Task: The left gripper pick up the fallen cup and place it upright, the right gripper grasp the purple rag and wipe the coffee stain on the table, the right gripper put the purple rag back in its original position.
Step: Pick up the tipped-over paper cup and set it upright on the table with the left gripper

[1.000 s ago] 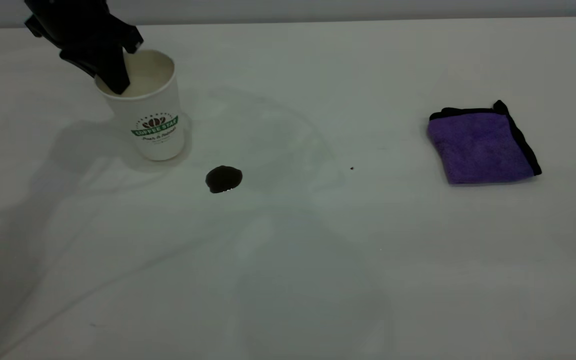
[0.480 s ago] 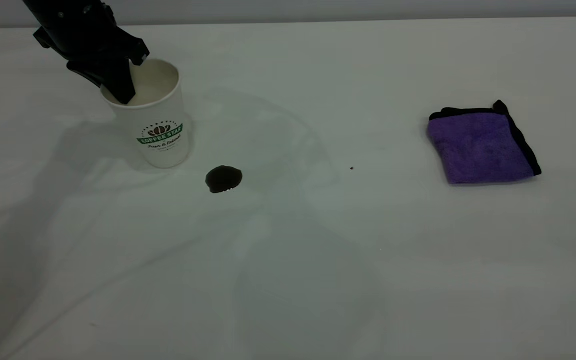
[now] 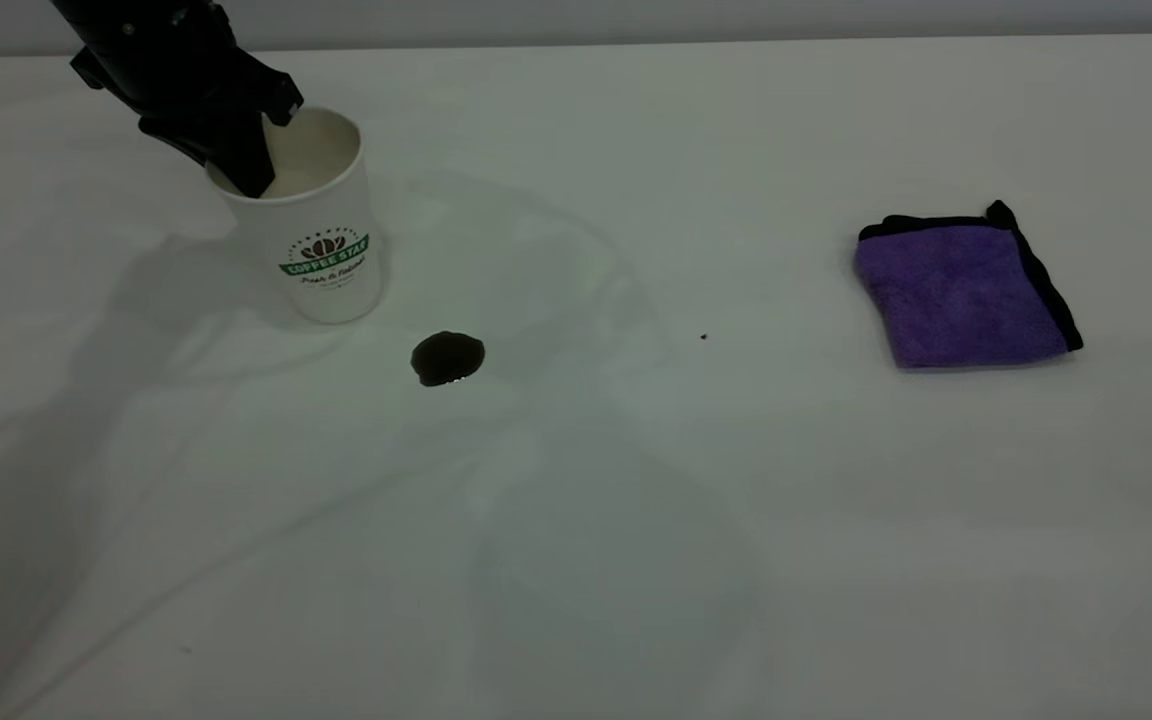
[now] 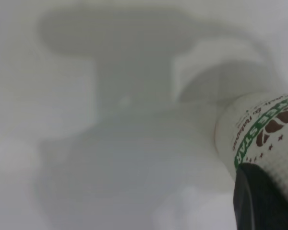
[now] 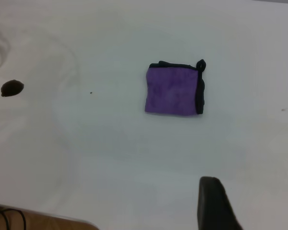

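Note:
The white cup [image 3: 321, 250] with the green "COFFEE" logo stands almost upright, leaning slightly, at the far left of the table [image 3: 636, 560]. My left gripper [image 3: 244, 165] is shut on its rim, one finger inside the mouth and one outside. In the left wrist view the cup [image 4: 259, 129] shows with a black finger [image 4: 261, 201] against its wall. The coffee stain [image 3: 448, 357] lies just in front and right of the cup. The purple rag [image 3: 966, 290] lies folded at the right. My right gripper [image 5: 252, 206] is open, high above the table, short of the rag [image 5: 174, 90]. The stain [image 5: 12, 87] shows there too.
A tiny dark speck [image 3: 704, 337] lies between the stain and the rag. The table's back edge [image 3: 636, 40] meets a grey wall. In the right wrist view a wooden edge with cables [image 5: 19, 220] shows beyond the table.
My left gripper has shifted the cup slightly to the right, toward the stain. The rag and the stain have not moved.

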Controlling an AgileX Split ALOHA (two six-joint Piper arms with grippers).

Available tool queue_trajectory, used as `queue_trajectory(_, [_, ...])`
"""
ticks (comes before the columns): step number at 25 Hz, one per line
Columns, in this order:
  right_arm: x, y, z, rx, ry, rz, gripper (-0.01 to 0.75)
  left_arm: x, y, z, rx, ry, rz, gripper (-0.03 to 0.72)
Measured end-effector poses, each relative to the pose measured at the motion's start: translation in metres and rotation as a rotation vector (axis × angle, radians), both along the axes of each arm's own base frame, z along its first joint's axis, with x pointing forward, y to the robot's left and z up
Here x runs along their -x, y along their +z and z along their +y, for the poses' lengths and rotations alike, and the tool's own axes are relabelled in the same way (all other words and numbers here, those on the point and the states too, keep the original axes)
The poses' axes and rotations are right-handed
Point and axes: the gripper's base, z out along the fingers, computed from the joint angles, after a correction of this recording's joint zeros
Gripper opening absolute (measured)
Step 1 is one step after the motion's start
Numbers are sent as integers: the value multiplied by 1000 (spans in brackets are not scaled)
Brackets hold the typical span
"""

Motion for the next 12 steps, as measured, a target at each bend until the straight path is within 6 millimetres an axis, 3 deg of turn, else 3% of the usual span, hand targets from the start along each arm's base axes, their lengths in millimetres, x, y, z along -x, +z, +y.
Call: queue_trajectory(12, [0,0,0,0,0,0,429,-2,0,8,6,38,-12,43])
